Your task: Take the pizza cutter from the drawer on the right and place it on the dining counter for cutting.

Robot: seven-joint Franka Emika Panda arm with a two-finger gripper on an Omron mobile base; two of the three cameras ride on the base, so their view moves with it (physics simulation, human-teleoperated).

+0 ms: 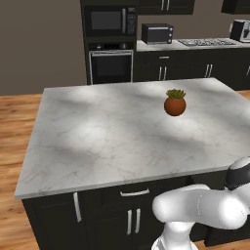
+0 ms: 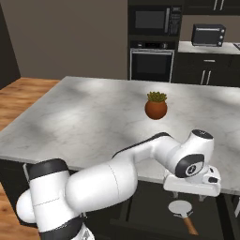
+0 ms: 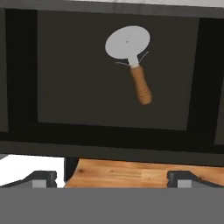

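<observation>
Hovering over the open drawer [image 3: 83, 74], the pincer [image 2: 189, 196] has its two fingers spread wide with nothing between them. The pizza cutter [image 3: 141, 85] lies inside on the dark bottom, its round wheel towards the marble island [image 2: 101, 110] and its wooden handle pointing away from it. In the hand view the fingertips stand beyond the drawer's front edge, so a straight descent could knock that edge instead of reaching the handle. The handle also lies slightly aslant; closing without matching that slant might pinch a corner and twist the tool. Gripping the thin, flat wheel would probably be worse, since it could slip, and a low sideways move could catch a drawer wall.
</observation>
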